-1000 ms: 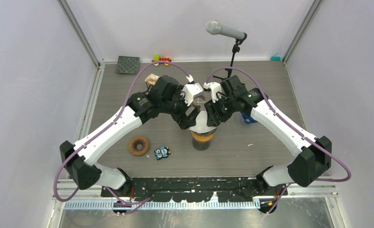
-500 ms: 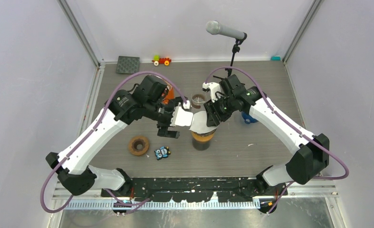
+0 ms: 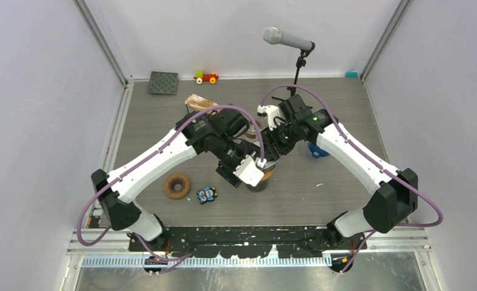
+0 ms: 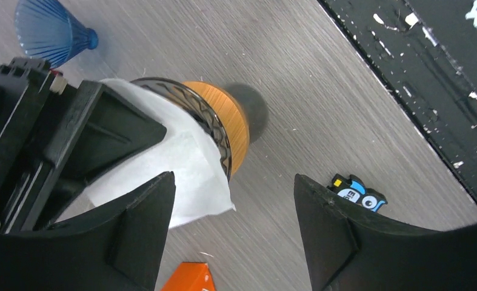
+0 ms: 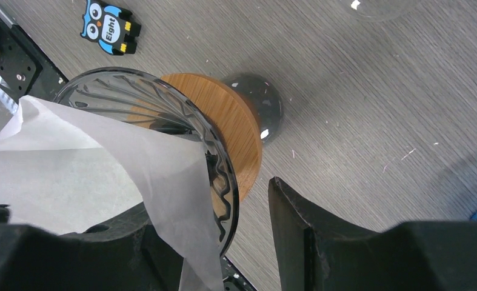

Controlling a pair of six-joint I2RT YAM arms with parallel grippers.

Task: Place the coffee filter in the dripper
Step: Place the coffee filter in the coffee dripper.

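Fingertips of the left gripper are spread wide with a corner of the white paper showing between them, just beside the dripper. The right gripper also has its fingers released. They straddle the glass rim, one finger lying inside against the coffee filter. The white paper sits partly in the cone, one side draped over the rim.

The dripper stands on its wooden collar at lower centre of the grey wood-grain table, which is lightly scuffed. Left of it lie an owl tag and a brown ring. A blue cone lies to the right. At upper left are a dark square mat and a toy train. A microphone on its stand rises at top centre. Pale lilac walls and metal posts enclose the table.
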